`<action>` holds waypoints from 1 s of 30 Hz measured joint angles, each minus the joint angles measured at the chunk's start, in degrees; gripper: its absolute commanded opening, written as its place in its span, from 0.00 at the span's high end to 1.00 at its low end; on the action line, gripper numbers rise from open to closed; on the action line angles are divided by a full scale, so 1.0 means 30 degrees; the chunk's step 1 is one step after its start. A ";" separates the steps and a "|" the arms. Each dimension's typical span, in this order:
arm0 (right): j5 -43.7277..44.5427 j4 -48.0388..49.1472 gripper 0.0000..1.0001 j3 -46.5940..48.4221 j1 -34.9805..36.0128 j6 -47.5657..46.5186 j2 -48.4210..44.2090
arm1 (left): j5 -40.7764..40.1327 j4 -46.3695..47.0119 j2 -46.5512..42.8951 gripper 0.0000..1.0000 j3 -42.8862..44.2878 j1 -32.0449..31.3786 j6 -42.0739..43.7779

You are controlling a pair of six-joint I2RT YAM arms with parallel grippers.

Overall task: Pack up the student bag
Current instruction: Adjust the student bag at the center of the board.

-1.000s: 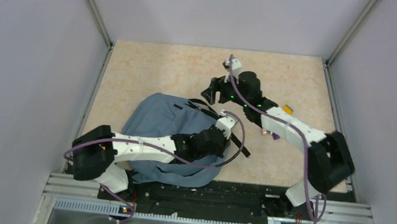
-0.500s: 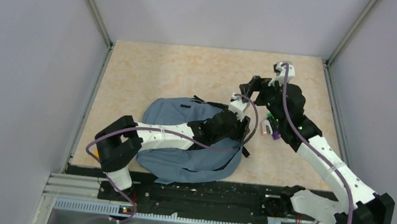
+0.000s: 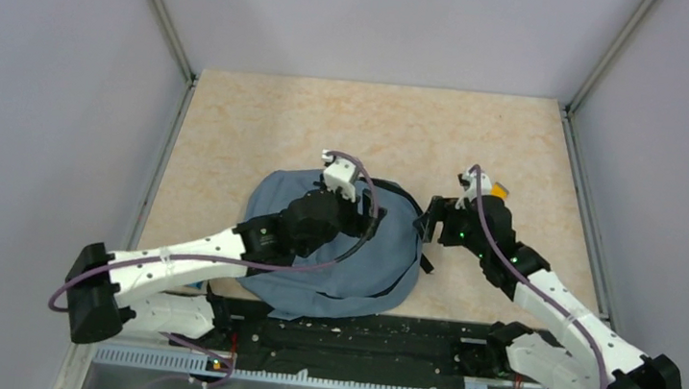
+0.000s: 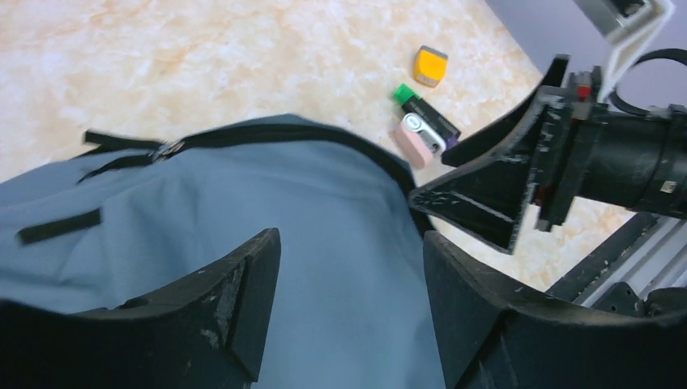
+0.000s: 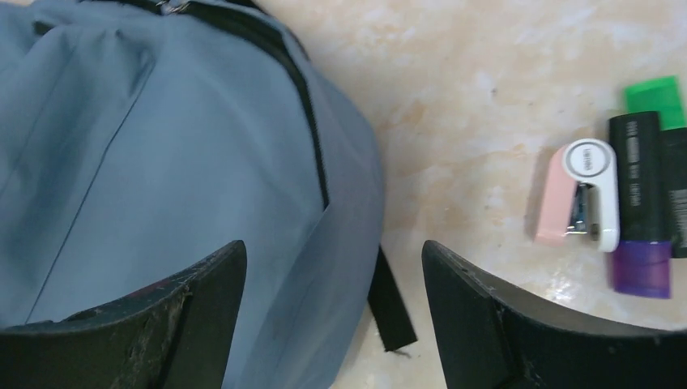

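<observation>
The student bag lies flat near the table's front edge, grey-blue with a black zipper line along its right side. My left gripper hovers over the bag's upper right part, open; only bag fabric shows between the jaws. My right gripper is open at the bag's right edge, straddling that edge and a loose black strap. In the left wrist view the right gripper's black fingers point toward the bag. Neither holds anything.
Right of the bag lie a pink-and-white stapler, a black marker with a purple end, and a green-capped one. An orange item sits farther back. Metal frame rails run along the front.
My left gripper opened and drew back left over the bag. The right arm swung from the table's far side down to the bag's right edge.
</observation>
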 measured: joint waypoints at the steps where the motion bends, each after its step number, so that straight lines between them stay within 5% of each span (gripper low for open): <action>1: -0.0532 -0.0051 0.25 -0.0248 0.0015 0.0175 -0.0262 | -0.0226 -0.0590 -0.0656 0.29 -0.0117 0.0000 -0.0189; 10: -0.2652 0.0000 0.39 -0.1559 0.1603 0.1501 -0.1698 | -0.2892 -0.7096 -0.2324 0.28 -0.0911 0.0036 -0.2608; 14: -0.2725 0.0007 0.55 -0.1807 0.2419 0.1814 -0.1676 | -0.2790 -0.7898 -0.2871 0.32 -0.1668 0.0109 -0.3162; 20: -0.1967 0.0138 0.92 -0.1807 0.2637 0.1821 -0.1246 | -0.2579 -0.8065 -0.2586 0.73 -0.1734 0.0146 -0.3876; 24: -0.1129 0.0401 1.00 -0.1807 0.2718 0.1807 -0.0663 | -0.2047 -0.8007 -0.1770 1.00 -0.1734 0.0146 -0.4277; 30: 0.0605 0.1129 1.00 -0.1209 0.2863 0.1406 0.1355 | -0.0714 -0.7766 -0.0350 1.00 -0.1428 0.0146 -0.4313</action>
